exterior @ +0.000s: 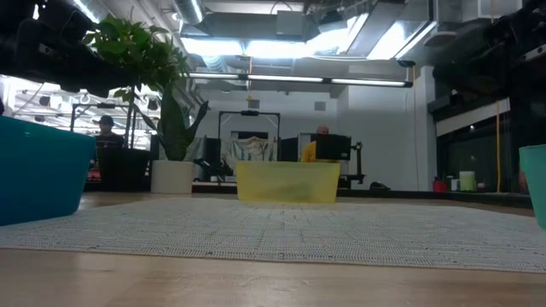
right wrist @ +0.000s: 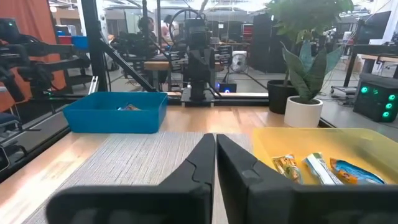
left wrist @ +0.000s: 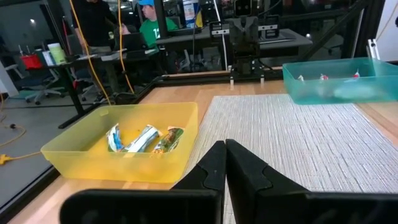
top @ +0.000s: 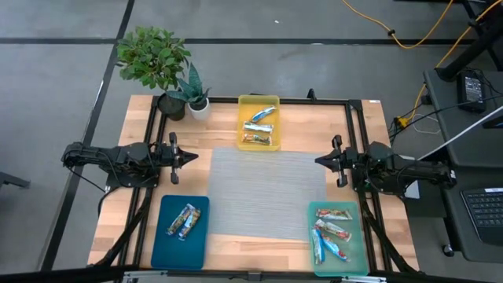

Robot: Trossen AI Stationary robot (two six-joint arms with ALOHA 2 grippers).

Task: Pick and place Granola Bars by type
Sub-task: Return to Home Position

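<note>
Three bins sit around the edges of a wooden table (top: 118, 228), and every one of the granola bars (top: 260, 126) is inside one of them. The yellow bin (top: 241, 118) at the far edge holds three. The dark blue bin (top: 177, 253) at the near left has a couple. The light teal bin (top: 360, 245) at the near right has a small pile with red and blue wrappers. In the middle lies a grey ribbed mat (top: 267, 192) with nothing on it.

The left gripper (top: 196, 157) hangs over the left side of the table, tips pointing inward at the mat's edge. Its fingers (left wrist: 245, 171) are pressed together and hold nothing. The right gripper (top: 317, 162) mirrors it on the right side, also pinched closed and empty.

At the far left corner stand a leafy plant (top: 153, 56) in a dark pot and a spiky little plant (top: 193, 85) in a white pot, right next to each other.

The room's a busy workshop: grey concrete floor, yellow cables (top: 409, 35) snaking across it, and a desk with a keyboard (top: 481, 211) off to the right. From table height you get bright ceiling lights (exterior: 299, 81), racks and monitors. A person in a green shirt (left wrist: 149, 28) shows past the left arm, among desks and chairs.
</note>
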